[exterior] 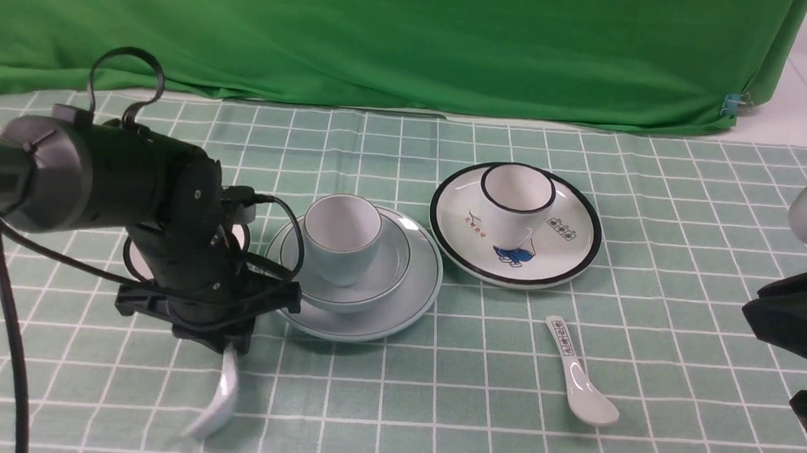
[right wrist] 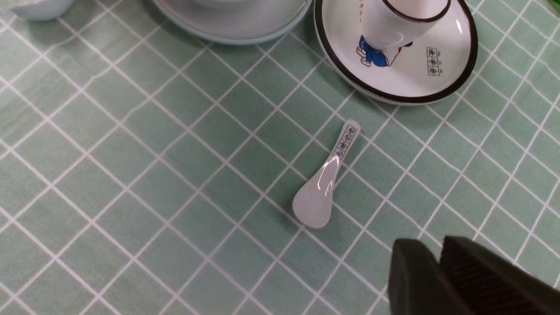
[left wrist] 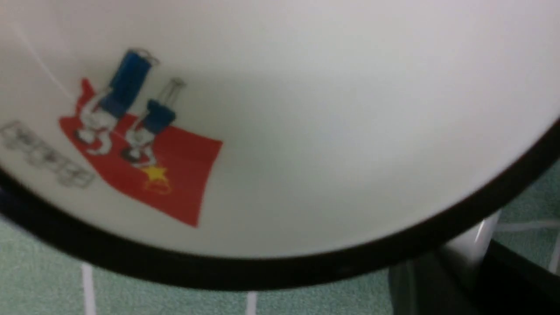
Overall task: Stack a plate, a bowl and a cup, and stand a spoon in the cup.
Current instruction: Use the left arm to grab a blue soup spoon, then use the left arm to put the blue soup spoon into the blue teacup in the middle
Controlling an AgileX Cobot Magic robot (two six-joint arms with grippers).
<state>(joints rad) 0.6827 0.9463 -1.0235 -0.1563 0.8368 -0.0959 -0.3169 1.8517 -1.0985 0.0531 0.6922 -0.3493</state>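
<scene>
The pale blue plate (exterior: pixel 415 292) lies at mid table with the pale blue bowl (exterior: pixel 392 266) on it and the pale blue cup (exterior: pixel 342 240) upright in the bowl. My left gripper (exterior: pixel 228 345) is just left of the plate's front. It is shut on the handle of the plain white spoon (exterior: pixel 221 394), which hangs down with its scoop close above the cloth. In the left wrist view the handle (left wrist: pixel 470 245) shows between the dark fingers. The scoop shows in the right wrist view (right wrist: pixel 39 6). My right gripper (right wrist: pixel 437 256) is slightly open and empty at the right edge of the table.
A white black-rimmed plate (exterior: pixel 460 216) with drawings carries a white black-rimmed cup (exterior: pixel 517 198), right of the stack. A spoon with printed characters (exterior: pixel 580 377) lies in front of it. A white black-rimmed bowl (left wrist: pixel 306 131) sits under my left wrist, mostly hidden in the front view.
</scene>
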